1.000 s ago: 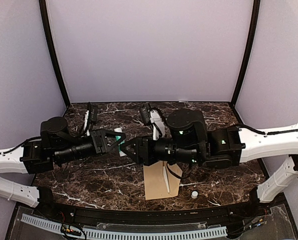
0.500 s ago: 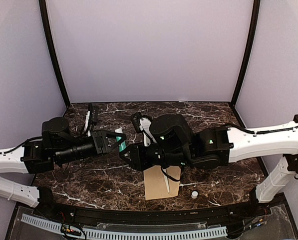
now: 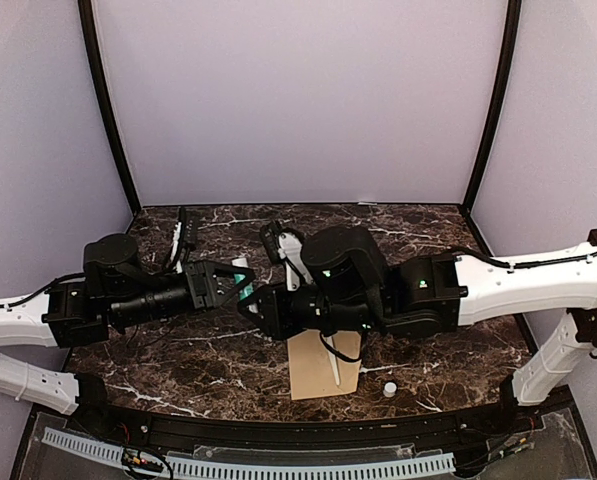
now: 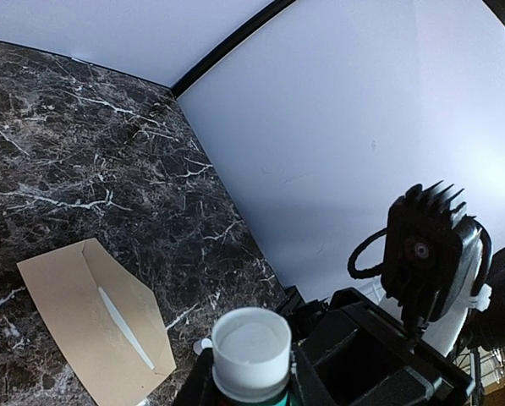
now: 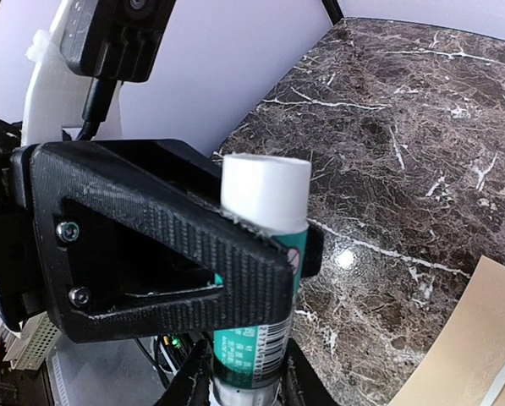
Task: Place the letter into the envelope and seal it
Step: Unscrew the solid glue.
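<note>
The kraft-brown envelope [image 3: 323, 365] lies flat on the marble table near the front edge, with a thin white strip along its flap. It also shows in the left wrist view [image 4: 91, 321] and at the corner of the right wrist view [image 5: 480, 347]. The letter is out of view. A green glue stick [image 3: 240, 278] with a white end hangs in the air between both grippers. My left gripper [image 3: 233, 283] is shut on its upper part [image 4: 250, 347]. My right gripper [image 3: 255, 300] is closing around its lower green body [image 5: 256, 338].
A small white cap [image 3: 389, 388] lies on the table just right of the envelope; it also shows in the left wrist view [image 4: 203, 345]. Both arms meet above the table's middle, to the left of the envelope's far end. Lilac walls enclose the table.
My right arm has moved a little, its gripper closing around the glue stick held by my left gripper. The left arm has barely moved.
</note>
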### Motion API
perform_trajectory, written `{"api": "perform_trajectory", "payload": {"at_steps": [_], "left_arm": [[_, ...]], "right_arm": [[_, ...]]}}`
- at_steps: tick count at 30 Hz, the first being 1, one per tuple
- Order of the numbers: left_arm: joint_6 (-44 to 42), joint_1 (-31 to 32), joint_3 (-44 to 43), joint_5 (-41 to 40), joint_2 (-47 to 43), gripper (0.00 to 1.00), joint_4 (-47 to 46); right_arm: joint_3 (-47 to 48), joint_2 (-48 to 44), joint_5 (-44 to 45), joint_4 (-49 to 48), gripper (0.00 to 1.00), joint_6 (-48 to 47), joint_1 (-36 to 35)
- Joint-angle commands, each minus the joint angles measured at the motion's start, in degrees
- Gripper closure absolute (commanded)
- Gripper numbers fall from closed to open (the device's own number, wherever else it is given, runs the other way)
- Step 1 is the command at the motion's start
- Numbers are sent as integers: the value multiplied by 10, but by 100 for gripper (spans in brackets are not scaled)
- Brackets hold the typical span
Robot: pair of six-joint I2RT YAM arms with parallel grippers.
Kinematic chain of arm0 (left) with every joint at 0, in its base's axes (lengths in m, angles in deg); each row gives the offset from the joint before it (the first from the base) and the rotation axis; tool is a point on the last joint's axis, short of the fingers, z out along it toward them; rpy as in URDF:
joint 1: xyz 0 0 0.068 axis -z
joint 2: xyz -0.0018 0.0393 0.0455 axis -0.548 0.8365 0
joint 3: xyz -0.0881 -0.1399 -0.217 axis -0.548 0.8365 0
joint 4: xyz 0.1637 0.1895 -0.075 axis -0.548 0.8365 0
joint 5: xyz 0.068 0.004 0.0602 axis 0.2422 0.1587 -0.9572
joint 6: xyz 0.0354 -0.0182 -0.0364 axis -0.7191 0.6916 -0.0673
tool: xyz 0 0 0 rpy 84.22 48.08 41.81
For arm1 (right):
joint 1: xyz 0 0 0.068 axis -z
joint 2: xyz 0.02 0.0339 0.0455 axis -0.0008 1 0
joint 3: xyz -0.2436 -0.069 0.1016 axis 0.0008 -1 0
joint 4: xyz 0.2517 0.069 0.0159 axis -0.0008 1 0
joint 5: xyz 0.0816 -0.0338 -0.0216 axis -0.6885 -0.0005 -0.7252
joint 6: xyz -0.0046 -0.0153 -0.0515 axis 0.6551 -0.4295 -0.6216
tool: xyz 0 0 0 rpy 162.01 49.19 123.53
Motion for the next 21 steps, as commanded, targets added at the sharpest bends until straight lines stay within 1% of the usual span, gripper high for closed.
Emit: {"api": "perform_trajectory", "payload": {"at_steps": [1, 7, 11, 14, 17, 21], "left_arm": [[-10, 0, -8, 18, -2, 100, -33], [-11, 0, -3, 24, -7, 100, -44], [-10, 0, 1, 26, -10, 100, -49], [-8, 0, 4, 27, -13, 100, -54], [-9, 0, 6, 28, -16, 100, -57], [-13, 0, 10, 33, -19, 100, -67]], "right_arm": [[-9, -5, -9, -37, 77, 3, 0], [-18, -10, -15, -45, 78, 5, 1], [-20, -12, -20, -45, 72, 2, 2], [-21, -13, -21, -44, 73, 2, 2], [-26, -16, -22, -49, 79, 4, 2], [-47, -35, -31, -80, 93, 9, 6]]}}
